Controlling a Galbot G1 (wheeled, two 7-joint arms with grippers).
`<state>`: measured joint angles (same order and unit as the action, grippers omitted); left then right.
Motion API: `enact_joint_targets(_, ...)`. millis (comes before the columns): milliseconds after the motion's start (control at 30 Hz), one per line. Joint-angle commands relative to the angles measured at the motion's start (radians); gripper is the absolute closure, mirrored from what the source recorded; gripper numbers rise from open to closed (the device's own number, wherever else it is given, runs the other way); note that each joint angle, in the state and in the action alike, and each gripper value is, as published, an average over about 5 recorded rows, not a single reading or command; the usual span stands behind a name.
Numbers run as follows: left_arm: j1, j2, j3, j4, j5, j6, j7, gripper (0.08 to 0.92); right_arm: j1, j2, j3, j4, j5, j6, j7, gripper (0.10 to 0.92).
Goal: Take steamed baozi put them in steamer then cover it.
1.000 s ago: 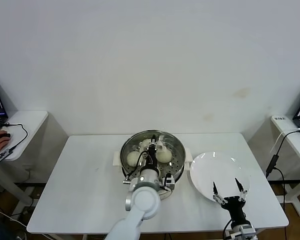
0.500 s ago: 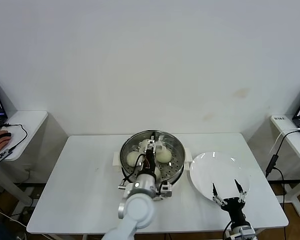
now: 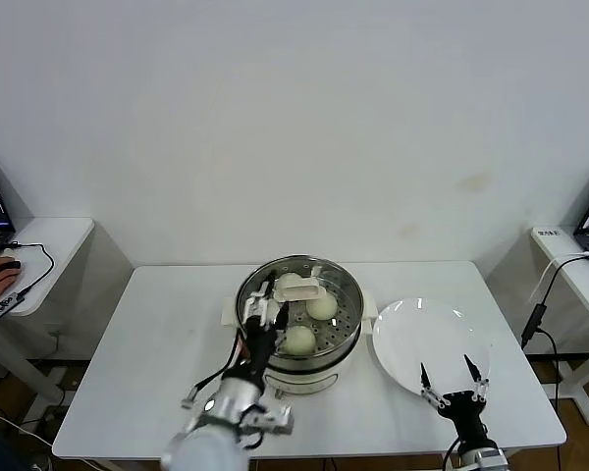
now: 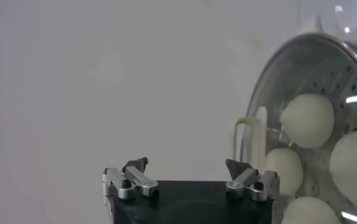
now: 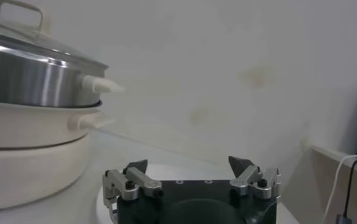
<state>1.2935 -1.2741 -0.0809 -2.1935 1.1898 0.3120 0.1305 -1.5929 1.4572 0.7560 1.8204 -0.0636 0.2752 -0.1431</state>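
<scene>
The glass cover (image 3: 299,294) is sitting on the steamer (image 3: 299,324) at the table's centre, with the baozi (image 3: 298,340) lying inside. The left gripper (image 3: 265,306), fingers spread and released, is hovering at the steamer's 8 o'clock edge. The right gripper (image 3: 452,377) is waiting with open fingers at 6 o'clock of the white plate (image 3: 427,334).

Head view looks down over the table; both wrist views sit low behind their pincers, sharing the steamer (image 3: 299,314).

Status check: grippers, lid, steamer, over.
Left gripper open, empty, at the steamer's near-left rim. Right gripper open, idle over the plate. Cover on the steamer, baozi inside. Nothing in the way.
</scene>
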Motion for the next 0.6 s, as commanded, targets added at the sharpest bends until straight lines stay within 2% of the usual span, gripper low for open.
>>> enact_joint_targets(33, 0.431, 0.046, -0.511, -0.032, -1.246, -0.501, -0.351, 0.177, -0.041, -0.002, 0.003, 0.04, 0.011, -0.002, 0.001, 0.203)
enact_joint_targets(167, 0.537, 0.042, -0.577, -0.016, -1.469, -0.478, -0.382, 0.177, -0.076, -0.004, 0.008, 0.068, 0.011, -0.002, -0.001, 0.203)
enact_joint_targets(300, 0.609, 0.032, -0.579, -0.004, -1.501, -0.519, -0.384, 0.177, -0.112, -0.02, 0.003, 0.092, 0.026, -0.004, -0.004, 0.203)
enact_joint_targets(600, 0.626, 0.012, -0.526, 0.063, -1.507, -0.536, -0.403, 0.177, -0.166, -0.061, -0.069, 0.136, 0.035, -0.039, 0.002, 0.203)
